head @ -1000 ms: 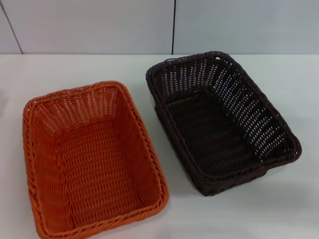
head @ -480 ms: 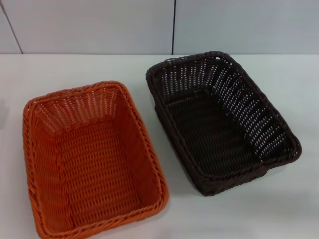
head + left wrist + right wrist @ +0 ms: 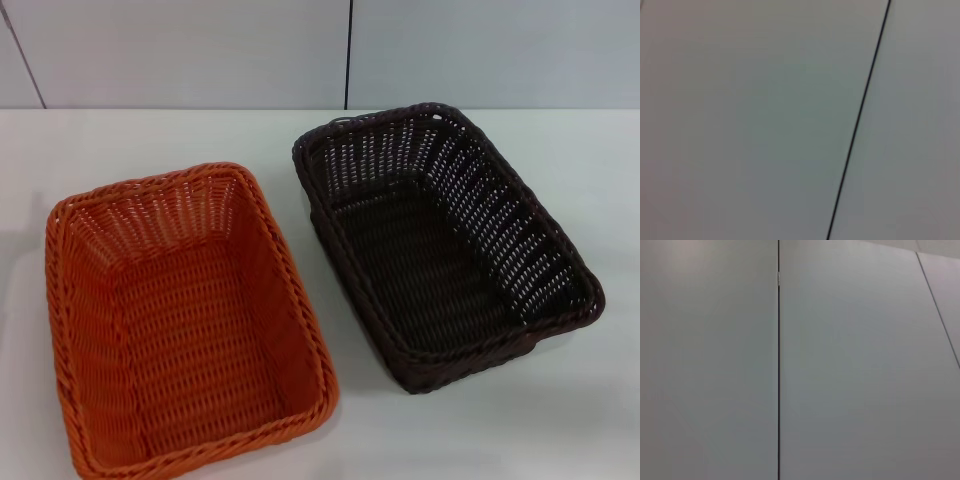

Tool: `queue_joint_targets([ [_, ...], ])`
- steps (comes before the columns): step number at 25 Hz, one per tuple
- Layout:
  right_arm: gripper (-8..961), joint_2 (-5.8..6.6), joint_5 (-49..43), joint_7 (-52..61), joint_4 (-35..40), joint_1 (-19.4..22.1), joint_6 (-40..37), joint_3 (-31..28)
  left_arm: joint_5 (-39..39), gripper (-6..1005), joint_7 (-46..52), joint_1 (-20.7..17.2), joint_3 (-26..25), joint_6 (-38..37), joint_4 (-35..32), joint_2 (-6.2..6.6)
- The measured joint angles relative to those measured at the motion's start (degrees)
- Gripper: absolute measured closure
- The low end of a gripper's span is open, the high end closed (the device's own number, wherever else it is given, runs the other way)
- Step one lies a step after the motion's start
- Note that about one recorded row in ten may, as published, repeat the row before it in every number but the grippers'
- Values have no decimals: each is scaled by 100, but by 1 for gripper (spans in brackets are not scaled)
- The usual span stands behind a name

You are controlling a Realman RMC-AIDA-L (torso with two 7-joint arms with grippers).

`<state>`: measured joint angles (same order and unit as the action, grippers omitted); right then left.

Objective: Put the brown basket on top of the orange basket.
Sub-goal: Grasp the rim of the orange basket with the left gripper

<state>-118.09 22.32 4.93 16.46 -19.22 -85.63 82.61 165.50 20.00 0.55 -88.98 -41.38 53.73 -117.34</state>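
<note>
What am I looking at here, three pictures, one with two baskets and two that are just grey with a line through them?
These come from a two-armed robot with a camera on its head and one on each wrist. The head view looks forward and down at a white table. On it sit two empty woven baskets, side by side and not touching: the orange basket on the robot's left and nearer to it, and the brown basket, almost black, on its right and a little farther back. The job is to set the brown one on top of the orange one, which has not been done yet.

The two grey pictures are the wrist views. Each shows only plain pale panels with a thin dark seam, much like the wall behind the table. Neither hand appears in any picture, and nothing is held.
</note>
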Motion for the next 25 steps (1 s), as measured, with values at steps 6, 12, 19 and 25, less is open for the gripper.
queue_joint_targets([
  [6,306,16,0,0,1,-11,3,0,-1,189,-127,-12,80,100,162,-36],
  [12,306,22,0,0,-1,1,3,-12,-1,191,-126,-37,96,104,225,-39],
  [19,306,23,35,36,-3,6,3,-18,-1,194,-129,-30,96,104,226,-44],
  [25,306,23,64,146,-1,-9,3,-17,-1,196,-132,-11,135,95,226,-44],
])
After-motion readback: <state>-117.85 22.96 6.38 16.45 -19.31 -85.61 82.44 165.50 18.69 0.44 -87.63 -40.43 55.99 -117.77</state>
